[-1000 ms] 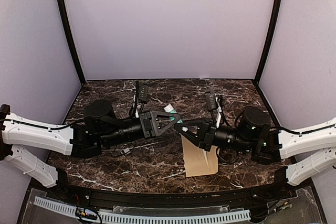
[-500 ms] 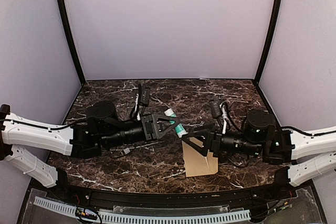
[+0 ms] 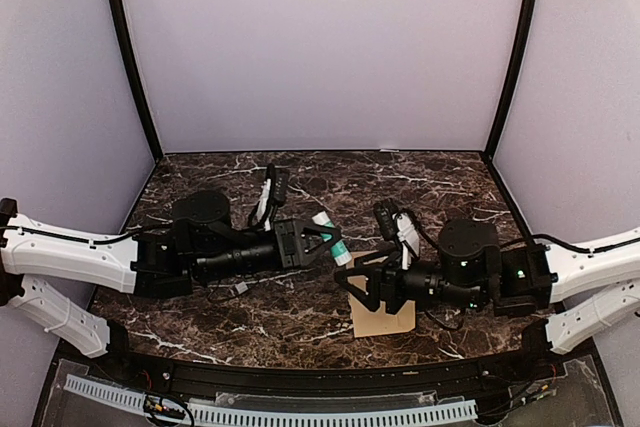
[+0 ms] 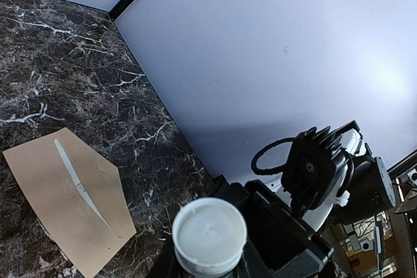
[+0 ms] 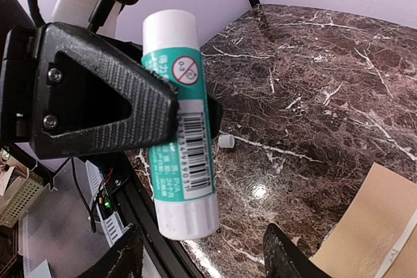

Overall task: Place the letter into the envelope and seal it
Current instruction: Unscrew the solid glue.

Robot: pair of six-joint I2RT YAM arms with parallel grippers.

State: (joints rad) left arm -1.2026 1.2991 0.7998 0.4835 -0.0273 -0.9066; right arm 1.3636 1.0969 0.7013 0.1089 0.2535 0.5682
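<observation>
Two arms meet low over the counter [image 3: 285, 315]. The left gripper [image 3: 318, 239] has its jaws narrow, gripping a glue stick [image 5: 181, 161], white with a green label, which points to the right. The right gripper [image 3: 360, 285] hangs just beside the stick, its jaws wide apart and holding nothing. The envelope [image 3: 388, 323] lies flat near the counter's near edge, right of centre, partly under the right gripper.

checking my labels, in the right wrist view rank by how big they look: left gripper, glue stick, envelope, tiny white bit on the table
1. black left gripper
2. green-and-white glue stick
3. tan paper envelope, only a cropped corner shows
4. small white piece
Gripper and stick loom close, so true sizes are unsure.
</observation>
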